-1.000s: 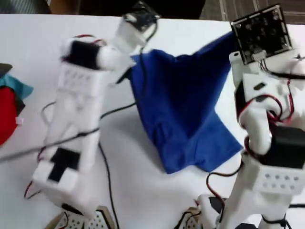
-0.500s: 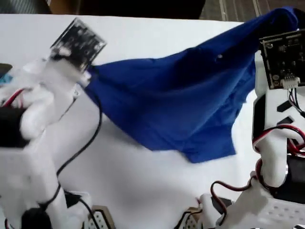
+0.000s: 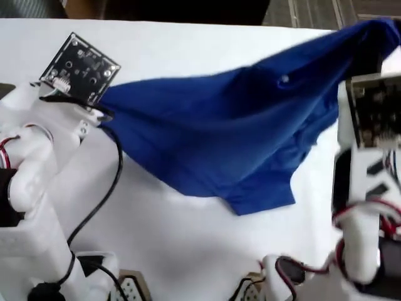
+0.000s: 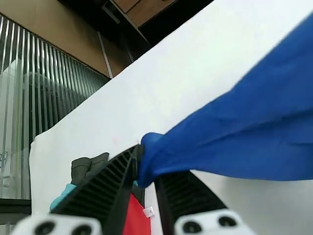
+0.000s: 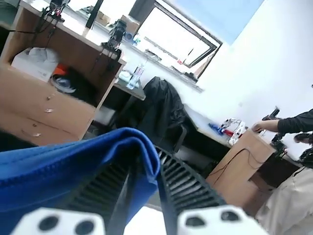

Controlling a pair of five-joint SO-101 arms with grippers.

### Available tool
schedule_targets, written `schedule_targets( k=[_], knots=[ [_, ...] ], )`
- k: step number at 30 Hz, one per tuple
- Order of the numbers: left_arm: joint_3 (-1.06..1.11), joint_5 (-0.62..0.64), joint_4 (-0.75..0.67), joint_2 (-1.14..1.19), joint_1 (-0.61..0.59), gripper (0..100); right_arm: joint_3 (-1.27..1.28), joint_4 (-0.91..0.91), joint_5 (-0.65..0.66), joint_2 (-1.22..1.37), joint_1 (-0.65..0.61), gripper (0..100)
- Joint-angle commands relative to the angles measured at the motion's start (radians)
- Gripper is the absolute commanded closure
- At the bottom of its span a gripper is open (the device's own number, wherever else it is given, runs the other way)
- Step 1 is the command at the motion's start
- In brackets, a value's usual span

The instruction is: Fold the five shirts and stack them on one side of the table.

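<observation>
Left tool (image 4: 146, 164) clamped on one shirt (image 3: 225, 138) end, right tool (image 5: 146, 164) on the other; shirt's long axis runs tool to tool, middle sagging toward bench (image 3: 188, 251).

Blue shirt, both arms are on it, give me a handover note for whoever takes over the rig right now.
Left gripper: shut on a corner of the blue shirt.
Right gripper: shut on another edge of it.
The shirt hangs spread between them over the table, unfolded.
Red garment, teal garment and grey garment lie bunched on the table beyond the left gripper.
Done: no fold on this shirt yet.
Left: lay the blue shirt flat, fold it, stack it.
</observation>
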Motion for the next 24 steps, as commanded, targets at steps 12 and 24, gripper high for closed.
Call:
schedule_targets(
  k=[12,24],
  knots=[
    [0.151,-0.097,0.015,-0.278,-0.075,97,-0.04,0.079,0.002,-0.077,-0.061,97.8],
    [0.389,-0.1,-0.012,-0.325,-0.164,97,-0.12,-0.056,0.003,-0.018,-0.061,97.8]
  ],
)
